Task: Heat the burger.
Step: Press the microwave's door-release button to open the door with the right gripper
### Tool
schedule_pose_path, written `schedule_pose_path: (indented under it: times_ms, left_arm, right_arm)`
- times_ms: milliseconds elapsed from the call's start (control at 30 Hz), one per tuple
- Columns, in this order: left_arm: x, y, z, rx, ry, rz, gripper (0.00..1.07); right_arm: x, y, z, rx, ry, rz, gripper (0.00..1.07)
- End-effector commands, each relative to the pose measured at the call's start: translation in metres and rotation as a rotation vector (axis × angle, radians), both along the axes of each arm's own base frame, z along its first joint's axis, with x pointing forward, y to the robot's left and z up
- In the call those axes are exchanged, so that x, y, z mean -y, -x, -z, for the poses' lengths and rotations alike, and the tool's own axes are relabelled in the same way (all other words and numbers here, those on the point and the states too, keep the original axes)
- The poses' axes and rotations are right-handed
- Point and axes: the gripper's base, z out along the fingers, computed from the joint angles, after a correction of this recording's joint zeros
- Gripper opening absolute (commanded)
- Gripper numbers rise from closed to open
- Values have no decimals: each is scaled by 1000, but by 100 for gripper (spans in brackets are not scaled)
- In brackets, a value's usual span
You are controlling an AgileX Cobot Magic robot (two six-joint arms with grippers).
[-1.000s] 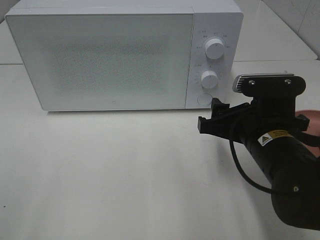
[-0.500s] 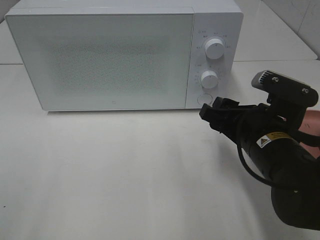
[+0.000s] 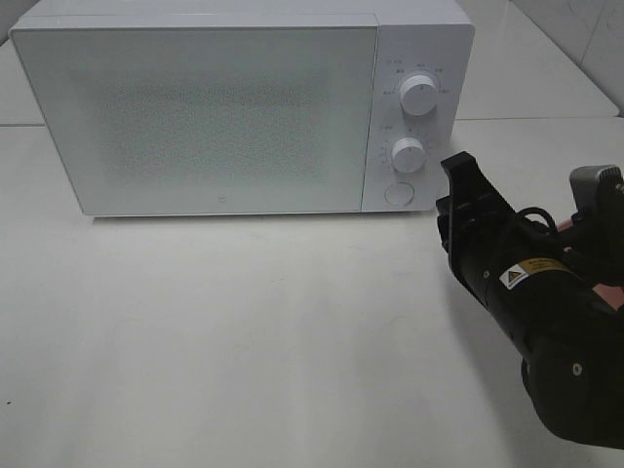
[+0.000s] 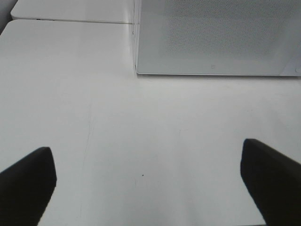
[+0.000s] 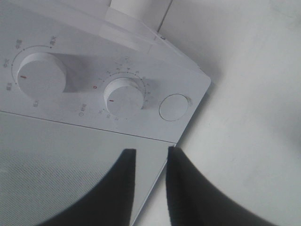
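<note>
1. Right arm [image 3: 556,322]: the black arm enters at the near right corner of the white table [image 3: 244,341] and reaches toward the appliance.
2. Right gripper [image 3: 458,168]: it is rolled onto its side and sits just right of the microwave's control panel, near it but apart from it. In the wrist view the two black fingers [image 5: 117,188] are narrowly parted, with a slim gap between them and nothing in it. They point toward the seam between the door and the control panel.
3. Left gripper [image 4: 146,146]: the jaws are released and spread wide above bare tabletop. They grasp nothing, and the microwave's lower front corner lies ahead of them.
4. Microwave oven [image 3: 224,107]: this white unit stands at the far side of the table with its door [image 3: 195,117] closed. The control panel carries an upper dial [image 3: 418,96], a lower dial [image 3: 409,154] and a round button [image 3: 397,192] below them.
5. The burger: it appears in none of the three views (the dotted door panel does not show the interior), so its position cannot be told.
</note>
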Motion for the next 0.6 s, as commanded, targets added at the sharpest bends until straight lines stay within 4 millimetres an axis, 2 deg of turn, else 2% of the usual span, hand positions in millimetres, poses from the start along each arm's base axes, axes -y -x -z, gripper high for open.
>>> schedule_pose_path:
  times_ms: [33, 67, 133, 167, 200, 533, 600]
  left_arm:
    - [1, 2, 0, 22, 10, 6, 100]
    - [1, 2, 0, 22, 10, 6, 100]
    - [1, 2, 0, 22, 10, 6, 100]
    - [1, 2, 0, 22, 10, 6, 100]
    - [1, 2, 0, 22, 10, 6, 100]
    - [1, 2, 0, 22, 10, 6, 100]
    - [1, 2, 0, 22, 10, 6, 100]
  right_arm:
    - [-2, 1, 3, -39, -112, 21, 15]
    - [-2, 1, 3, -39, -112, 21, 15]
    - [-2, 1, 5, -67, -208, 50, 5]
    - [-2, 1, 5, -67, -208, 50, 5]
    - [-3, 2, 6, -81, -248, 63, 0]
    - [-4, 1, 11, -121, -297, 87, 0]
    - [-7, -8, 17, -141, -290, 86, 0]
